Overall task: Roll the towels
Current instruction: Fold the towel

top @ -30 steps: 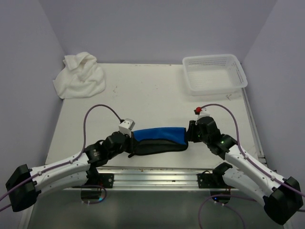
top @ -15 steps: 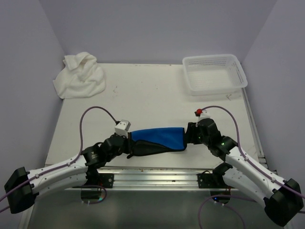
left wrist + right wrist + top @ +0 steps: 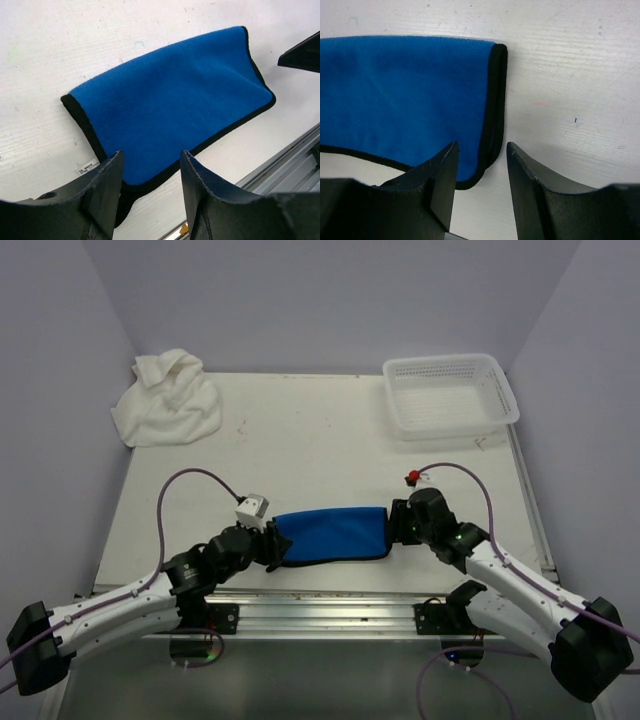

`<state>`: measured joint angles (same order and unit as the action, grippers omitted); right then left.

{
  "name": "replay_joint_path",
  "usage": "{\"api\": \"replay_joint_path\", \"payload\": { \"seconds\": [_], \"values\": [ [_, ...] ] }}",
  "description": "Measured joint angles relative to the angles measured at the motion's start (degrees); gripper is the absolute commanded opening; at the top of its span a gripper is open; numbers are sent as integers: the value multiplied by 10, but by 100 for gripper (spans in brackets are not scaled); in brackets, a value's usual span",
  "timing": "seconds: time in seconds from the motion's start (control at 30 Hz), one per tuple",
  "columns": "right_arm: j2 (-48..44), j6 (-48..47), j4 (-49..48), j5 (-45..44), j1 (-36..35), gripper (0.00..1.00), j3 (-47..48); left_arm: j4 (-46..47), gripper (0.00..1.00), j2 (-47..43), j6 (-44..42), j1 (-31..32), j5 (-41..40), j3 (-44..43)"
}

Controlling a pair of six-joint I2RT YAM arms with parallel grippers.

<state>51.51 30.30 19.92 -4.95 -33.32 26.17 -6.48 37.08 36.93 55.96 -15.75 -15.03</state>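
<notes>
The small blue towel (image 3: 332,533) with a black hem lies folded flat in a long strip near the table's front edge. My left gripper (image 3: 272,546) stands open at the strip's left end; in the left wrist view the blue towel (image 3: 170,100) spreads out ahead of the left gripper (image 3: 150,157), with only its near hem between the fingers. My right gripper (image 3: 397,524) is open at the right end. There the blue towel's (image 3: 405,95) hemmed corner lies between the fingers of the right gripper (image 3: 481,147), ungripped. The large white towel (image 3: 168,398) sits crumpled at the far left corner.
A white perforated plastic basket (image 3: 497,390) stands at the far right corner. A metal rail (image 3: 320,605) runs along the near table edge just in front of the blue towel. Purple walls close in the left, back and right sides.
My left gripper has opened, let go of the blue towel's left end and drawn back a little. The towel's raised fold has dropped flat. The right gripper has barely moved.
</notes>
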Motion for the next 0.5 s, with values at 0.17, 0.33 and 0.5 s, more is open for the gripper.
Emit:
{"api": "replay_joint_path", "payload": {
  "seconds": [0.17, 0.33, 0.5],
  "values": [
    [18, 10, -15, 0, 0, 48, -2, -19, 49, -25, 2, 0, -19, -2],
    [59, 17, -28, -14, 0, 49, 3, -16, 27, 21, 15, 0, -26, -4],
    [120, 18, -42, -29, 0, 44, 42, -3, 19, 71, 21, 0, -23, 3]
  ]
}}
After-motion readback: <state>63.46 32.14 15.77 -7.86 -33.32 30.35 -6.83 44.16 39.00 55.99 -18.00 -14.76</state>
